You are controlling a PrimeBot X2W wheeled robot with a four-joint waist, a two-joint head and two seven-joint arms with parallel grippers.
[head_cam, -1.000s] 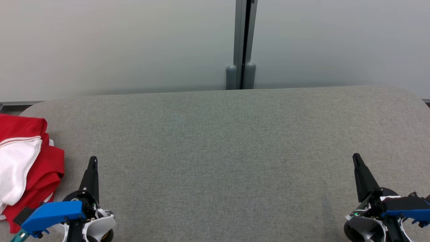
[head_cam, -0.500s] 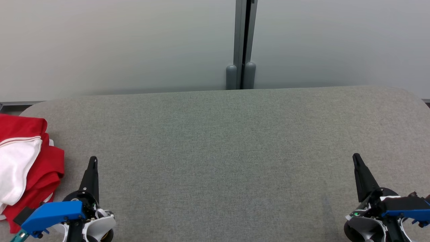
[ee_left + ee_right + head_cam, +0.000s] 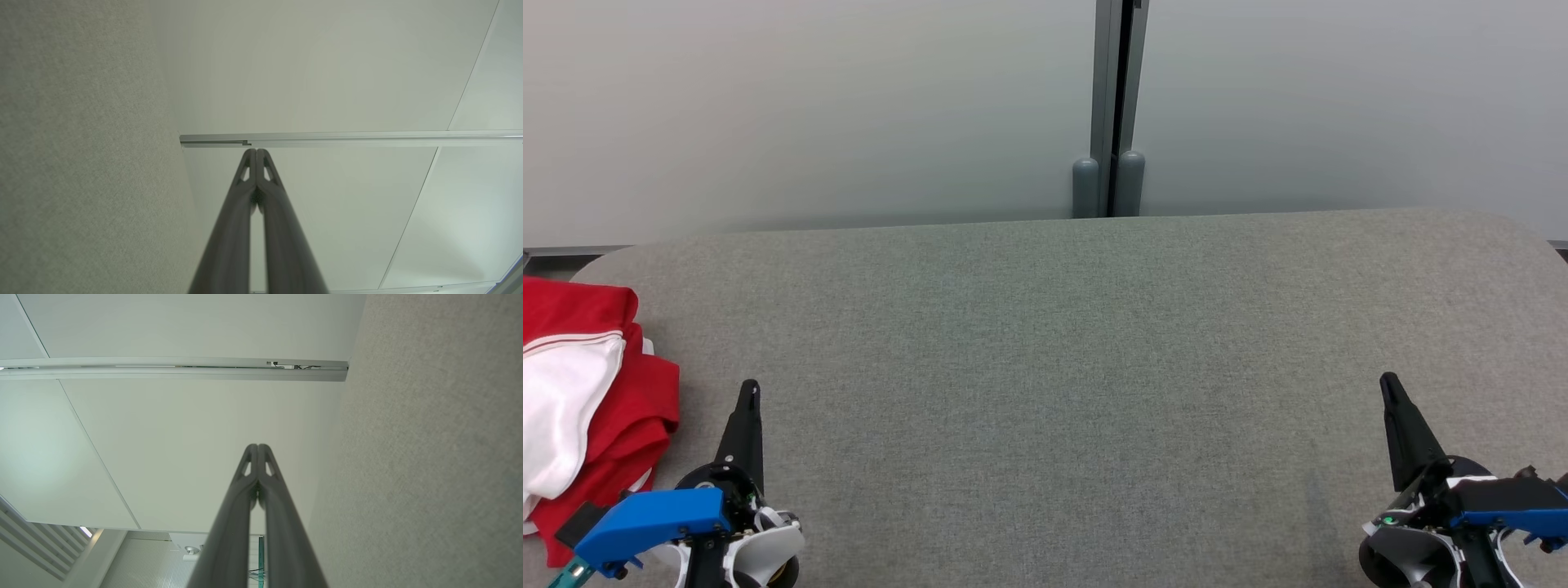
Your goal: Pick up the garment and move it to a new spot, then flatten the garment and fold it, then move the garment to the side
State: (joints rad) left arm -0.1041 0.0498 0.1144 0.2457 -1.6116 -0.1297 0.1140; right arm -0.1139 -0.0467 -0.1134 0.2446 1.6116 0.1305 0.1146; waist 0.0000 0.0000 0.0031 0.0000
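A crumpled red and white garment (image 3: 584,408) lies at the far left of the grey felt table (image 3: 1062,367), partly cut off by the head view's edge. My left gripper (image 3: 750,388) rests just right of it, apart from the cloth, its fingers pressed together and empty. At the lower right my right gripper (image 3: 1388,382) is shut too, with nothing in it. Both wrist views confirm this: the left gripper (image 3: 256,152) and the right gripper (image 3: 257,447) each show fingertips touching, pointing toward the pale wall.
A pale partition wall (image 3: 809,106) with a grey vertical post (image 3: 1112,106) stands right behind the table's far edge. The table's rounded corners sit at the far left and far right. The felt surface (image 3: 73,163) runs along one side of each wrist view.
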